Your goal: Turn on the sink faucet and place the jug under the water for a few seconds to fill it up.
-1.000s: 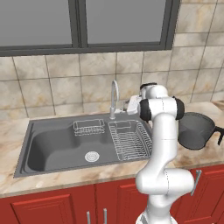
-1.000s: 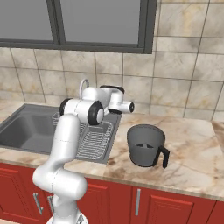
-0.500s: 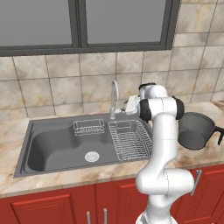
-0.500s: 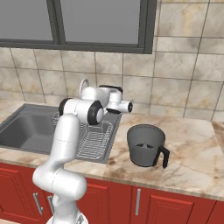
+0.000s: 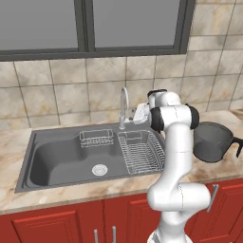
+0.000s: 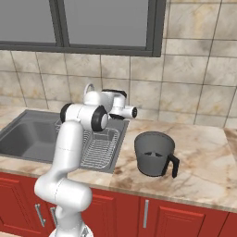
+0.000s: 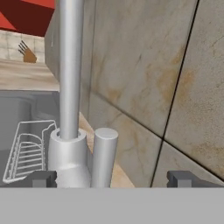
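Note:
The chrome sink faucet (image 5: 124, 105) rises at the back rim of the dark grey sink (image 5: 57, 159). No water runs from it. My gripper (image 5: 133, 115) hovers just right of the faucet's base. In the hand view the faucet's stem (image 7: 70, 70) stands close ahead, and the side lever (image 7: 104, 151) sits between my widely parted fingertips (image 7: 43, 178), so the gripper (image 7: 113, 178) is open and holds nothing. The dark grey jug (image 5: 211, 141) stands upright on the counter to the right, also seen as the jug (image 6: 154, 154) with its black handle facing front right.
A wire rack (image 5: 140, 152) lies in the sink's right part and a small wire basket (image 5: 96, 137) at its back. The round drain (image 5: 99, 169) is mid-basin. The tiled wall (image 7: 166, 78) stands close behind the faucet. Marble counter (image 6: 203, 152) surrounds the jug.

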Tool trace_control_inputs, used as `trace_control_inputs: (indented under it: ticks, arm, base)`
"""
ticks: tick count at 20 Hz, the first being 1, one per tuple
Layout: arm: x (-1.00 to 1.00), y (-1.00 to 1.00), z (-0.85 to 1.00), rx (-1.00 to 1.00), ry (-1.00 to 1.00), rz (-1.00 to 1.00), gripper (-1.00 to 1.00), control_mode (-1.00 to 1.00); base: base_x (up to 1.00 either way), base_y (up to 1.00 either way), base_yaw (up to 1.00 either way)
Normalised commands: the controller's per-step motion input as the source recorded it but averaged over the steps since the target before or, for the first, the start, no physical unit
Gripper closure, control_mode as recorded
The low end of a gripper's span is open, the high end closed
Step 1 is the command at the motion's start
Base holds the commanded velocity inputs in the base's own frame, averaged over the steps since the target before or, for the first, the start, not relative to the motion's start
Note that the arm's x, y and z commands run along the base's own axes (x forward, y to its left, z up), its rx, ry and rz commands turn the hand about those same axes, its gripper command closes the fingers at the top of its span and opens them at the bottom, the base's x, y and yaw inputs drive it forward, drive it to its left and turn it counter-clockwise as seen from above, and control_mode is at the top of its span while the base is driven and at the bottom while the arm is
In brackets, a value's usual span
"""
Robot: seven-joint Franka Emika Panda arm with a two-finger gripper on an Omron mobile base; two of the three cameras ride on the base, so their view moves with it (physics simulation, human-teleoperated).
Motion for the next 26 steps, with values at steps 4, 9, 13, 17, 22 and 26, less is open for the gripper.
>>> trace_control_inputs:
  ticks: [4, 9, 13, 17, 22, 26]
  arm:
    - [0.09, 0.31, 0.00, 0.00, 0.02, 0.00, 1.00, -1.00]
    - [0.09, 0.02, 0.00, 0.00, 0.01, 0.00, 1.00, -1.00]
    - [0.08, 0.00, 0.00, 0.00, 0.00, -0.05, 1.00, -1.00]
    - [0.19, -0.03, 0.00, 0.00, 0.04, -0.14, 1.00, -1.00]
    - [0.27, -0.32, -0.04, 0.03, 0.09, -0.24, 1.00, -1.00]
    - [0.29, -0.53, -0.12, 0.07, 0.10, -0.28, 1.00, -1.00]
  base:
    - [0.00, 0.00, 0.00]
    - [0.00, 0.00, 0.00]
    - [0.00, 0.00, 0.00]
    - [0.00, 0.00, 0.00]
    - [0.00, 0.00, 0.00]
    - [0.00, 0.00, 0.00]
